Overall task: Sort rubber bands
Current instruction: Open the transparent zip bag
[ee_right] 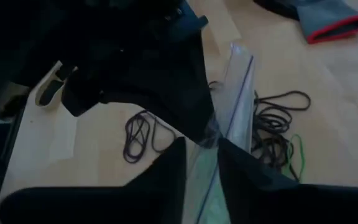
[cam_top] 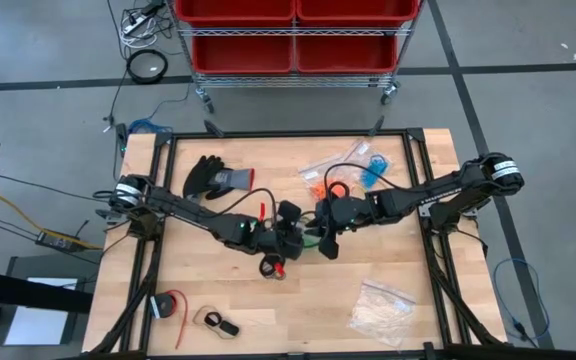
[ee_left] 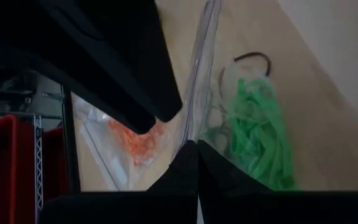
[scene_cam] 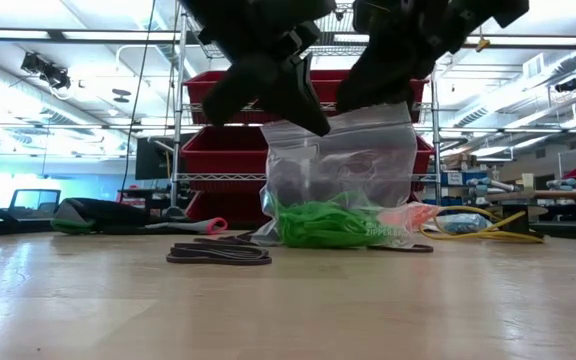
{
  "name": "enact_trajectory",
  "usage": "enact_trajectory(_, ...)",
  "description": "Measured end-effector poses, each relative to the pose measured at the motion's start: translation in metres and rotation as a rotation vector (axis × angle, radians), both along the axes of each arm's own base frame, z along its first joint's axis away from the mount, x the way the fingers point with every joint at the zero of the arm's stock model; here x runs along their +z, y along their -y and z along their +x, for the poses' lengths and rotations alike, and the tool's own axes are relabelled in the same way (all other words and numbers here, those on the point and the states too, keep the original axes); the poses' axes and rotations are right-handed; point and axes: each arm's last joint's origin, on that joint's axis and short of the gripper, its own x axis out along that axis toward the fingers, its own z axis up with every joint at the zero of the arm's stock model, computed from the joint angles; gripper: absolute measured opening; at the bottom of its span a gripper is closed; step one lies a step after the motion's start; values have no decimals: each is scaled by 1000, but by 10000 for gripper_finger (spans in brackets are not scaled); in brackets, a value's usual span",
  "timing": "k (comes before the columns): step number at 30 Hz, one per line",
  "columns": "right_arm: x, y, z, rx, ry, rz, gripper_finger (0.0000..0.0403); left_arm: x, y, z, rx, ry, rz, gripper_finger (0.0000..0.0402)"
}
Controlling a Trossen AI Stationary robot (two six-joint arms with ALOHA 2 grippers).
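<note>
Readable writing: "ZIPPER", near the bottom of the clear zip bag [scene_cam: 343, 180]; the bag only shows a blue-purple zip line along its top edge in my R wrist view.

Landmark = that bag, mid-table, held up off the wood. My L gripper [ee_left: 188, 146] is pinched together on the bag's top edge, fingertips closed w/ the plastic between them. My R gripper [ee_right: 201, 152] is at the same rim, just beside the L one; its 2 fingers [ee_right: 160, 168] stand slightly apart w/ the bag edge running between them. Can't tell if R is really gripping or only straddling the film.

Rubber bands: a bunch of green bands [scene_cam: 323, 225] sits in the bag's bottom. Black bands [ee_right: 272, 121] lie loose on the table [cam_top: 318, 300] right under/beside the bag, w/ 1 stray green loop among them. Orange bands [ee_left: 135, 143] are in another clear bag behind the landmark bag, toward the far table edge; blue ones [cam_top: 373, 170] near them.

Room: near side of the bag is mostly bare wood to the table edge. A bag of whitish pieces [cam_top: 380, 308] is well apart to the near right, gloves [cam_top: 213, 178] well apart at far left.
</note>
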Motion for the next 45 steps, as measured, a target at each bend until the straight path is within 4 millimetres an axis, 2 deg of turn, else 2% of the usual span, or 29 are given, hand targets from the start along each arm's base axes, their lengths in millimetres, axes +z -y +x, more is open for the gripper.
enact_trajectory(4, -2, -2, 0, -15, -10, -15, 128, 0, 0, 0, -1, 2, -2, 0)
enact_trajectory(7, -2, -2, -1, -15, -18, -17, 140, 1, 0, 1, -1, 10, -4, 0)
enact_trajectory(18, -5, -1, -3, -7, -53, -36, 112, 2, 0, 2, -2, 27, -10, 0)
enact_trajectory(28, -8, 0, -5, -8, -84, -42, 107, 4, 1, 3, -3, 46, -15, 0)
enact_trajectory(35, -9, 1, -5, -19, -98, -50, 77, 4, 1, 4, -3, 57, -18, 0)
enact_trajectory(43, -9, 4, -5, -25, -99, -79, 8, 4, 2, 4, -5, 57, -18, 0)
enact_trajectory(45, -9, 4, -5, -26, -99, -88, 4, 4, 2, 4, -6, 57, -19, 0)
